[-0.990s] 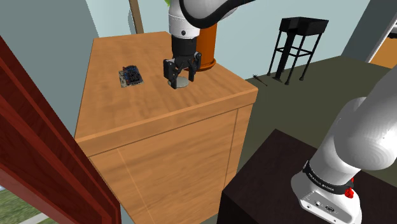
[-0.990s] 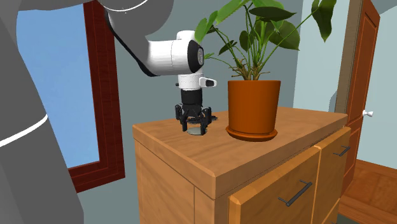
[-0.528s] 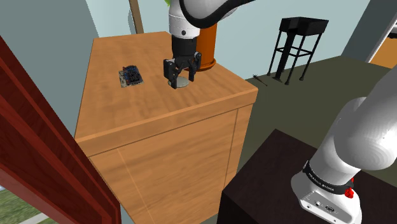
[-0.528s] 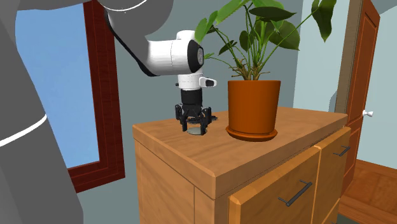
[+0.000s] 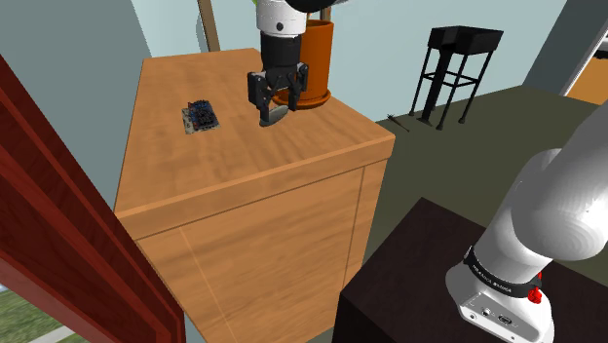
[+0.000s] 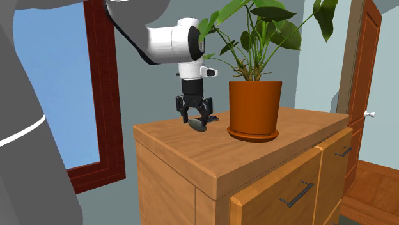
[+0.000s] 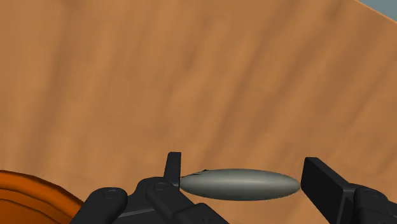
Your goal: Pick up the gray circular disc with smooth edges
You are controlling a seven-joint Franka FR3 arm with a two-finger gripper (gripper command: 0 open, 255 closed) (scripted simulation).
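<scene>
Right, the hand [image 5: 276, 105] points straight down over the wooden desk [image 5: 224, 166], and it's got the disc [image 5: 276, 114], grey and smooth-rimmed, clamped across its width between the two black fingers [image 7: 321, 184]. In the wrist view the disc is edge-on, a thin lens shape bridging the gap from one finger to the other, with bare wood grain behind it. From the shoulder view it sits tilted in the grip and looks to be just off the desk top rather than lying on it. Close by, on the shoulder view's right, stands the orange pot [image 5: 317, 58] on its saucer, near the hand but not touching it. Over on that view's left, well apart from the hand, a small dark board [image 5: 201, 116] lies flat on the wood. In the second exterior view the white arm [image 6: 169, 45] comes in from the upper left and bends down to the hand, and the plant [image 6: 268, 19] spreads big green leaves above the pot. The disc is the lowest thing in the grip, hanging just left of the saucer in that view
</scene>
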